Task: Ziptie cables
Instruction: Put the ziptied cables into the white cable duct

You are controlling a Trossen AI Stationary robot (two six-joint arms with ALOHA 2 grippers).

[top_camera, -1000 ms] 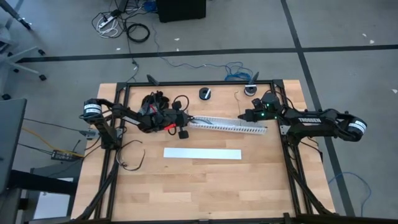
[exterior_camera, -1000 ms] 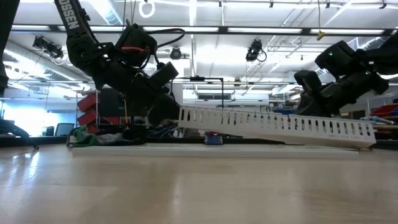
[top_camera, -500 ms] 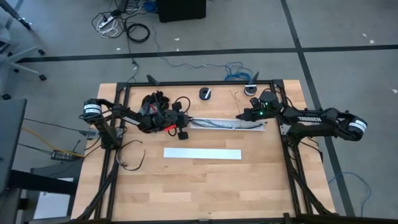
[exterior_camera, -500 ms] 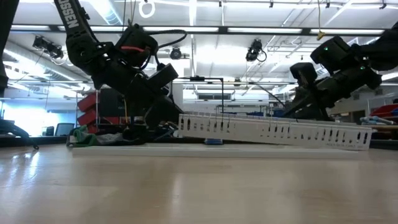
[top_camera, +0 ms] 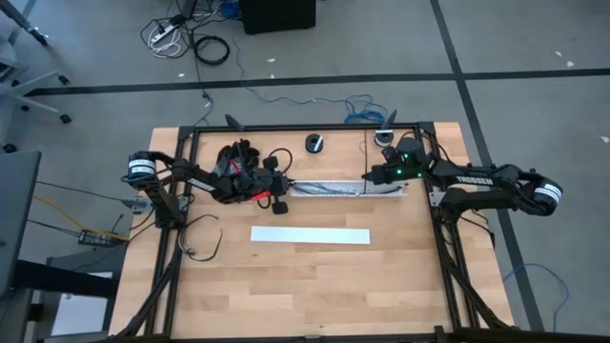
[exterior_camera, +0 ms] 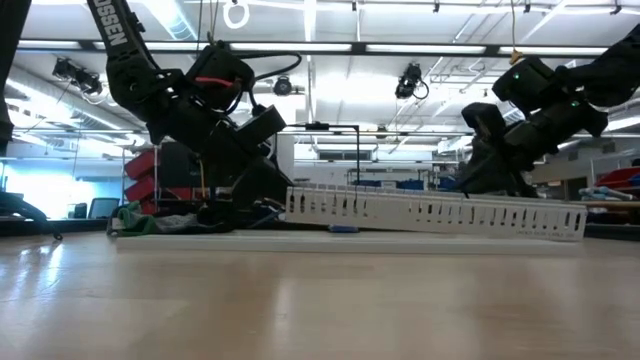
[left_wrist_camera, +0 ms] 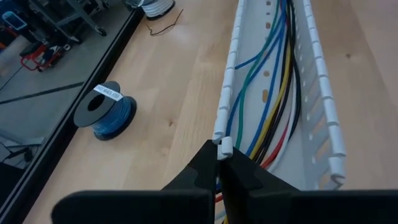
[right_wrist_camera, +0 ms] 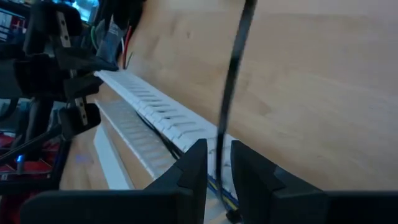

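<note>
Blue, green, yellow, red and black cables (left_wrist_camera: pixel 273 93) run lengthwise inside the white slotted duct (top_camera: pixel 343 188), lying loosely side by side along its open channel.

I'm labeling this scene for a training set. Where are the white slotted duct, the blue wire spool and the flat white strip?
white slotted duct (exterior_camera: pixel 440 212): low view, middle of its side wall.
blue wire spool (left_wrist_camera: pixel 104 114): left wrist view, its top flange.
flat white strip (top_camera: pixel 310 235): high view, its middle.
</note>
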